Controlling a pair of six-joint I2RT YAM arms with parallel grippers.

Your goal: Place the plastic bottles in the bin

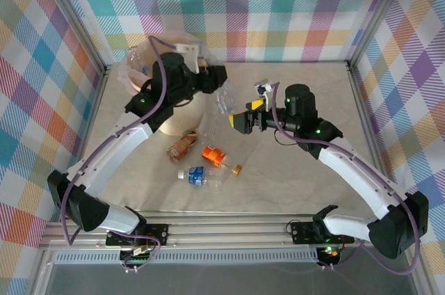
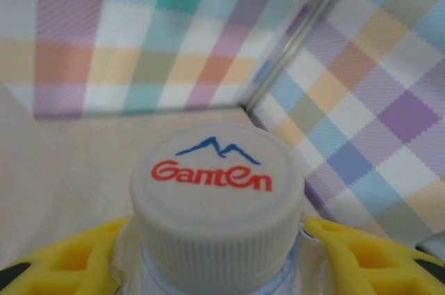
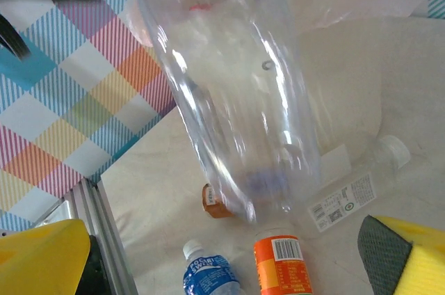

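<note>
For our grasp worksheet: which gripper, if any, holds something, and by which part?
The left gripper holds a clear bottle by its neck, just under the white cap; the right gripper is open and empty.

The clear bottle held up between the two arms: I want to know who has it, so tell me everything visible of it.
The clear bottle is transparent plastic with an off-white ribbed cap printed Ganten in red under a blue mountain outline. It is off the table, cap end at the left gripper, whose yellow fingers clamp the neck under the cap. Its base points toward the right gripper, whose jaws stand wide open, clear of it.
</note>
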